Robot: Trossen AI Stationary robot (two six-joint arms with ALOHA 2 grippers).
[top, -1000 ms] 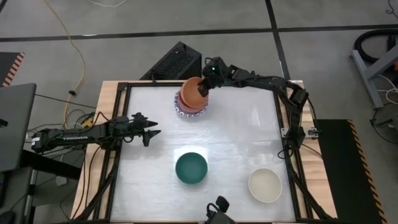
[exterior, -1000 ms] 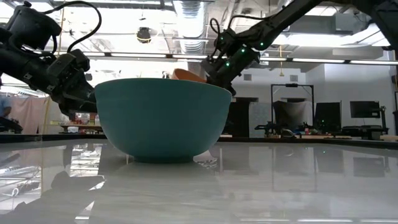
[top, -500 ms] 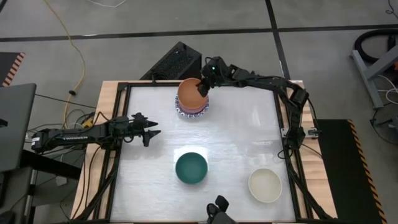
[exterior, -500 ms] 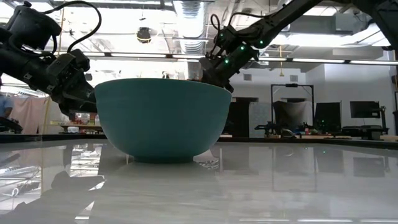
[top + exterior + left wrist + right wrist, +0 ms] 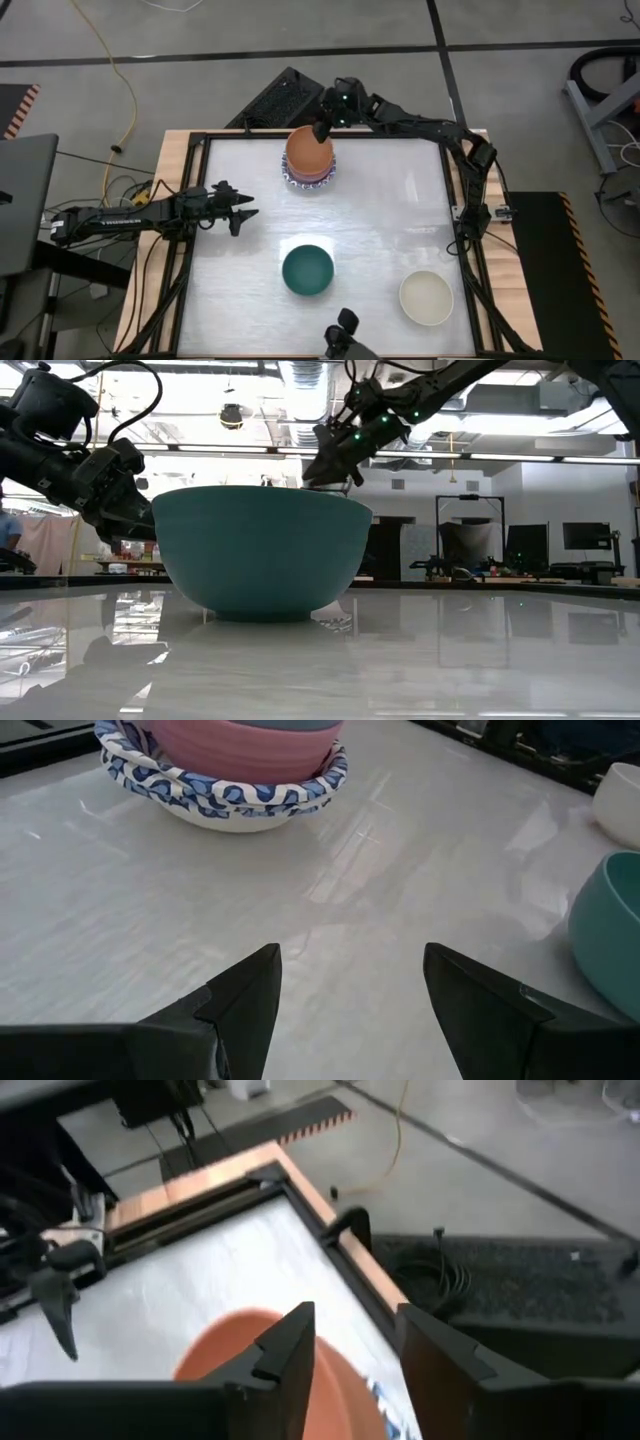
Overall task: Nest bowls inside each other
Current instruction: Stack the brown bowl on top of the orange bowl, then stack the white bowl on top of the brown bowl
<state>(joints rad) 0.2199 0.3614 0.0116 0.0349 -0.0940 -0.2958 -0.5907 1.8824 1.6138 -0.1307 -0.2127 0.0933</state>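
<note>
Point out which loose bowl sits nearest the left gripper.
The dark green bowl, alone near the table's front middle. The cream bowl lies farther right, away from the left gripper.

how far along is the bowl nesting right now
Done: an orange round bowl tops the stack of nested bowls at the table's far edge, above pink and blue-patterned ones. In hand: nothing; the right gripper is open above the stack's far rim, the left gripper waits open. Left: the dark green bowl and cream bowl sit loose.

white table (image 5: pixel 380 220), bowl stack (image 5: pixel 308 165), green bowl (image 5: pixel 307 270), cream bowl (image 5: pixel 426 297)
</note>
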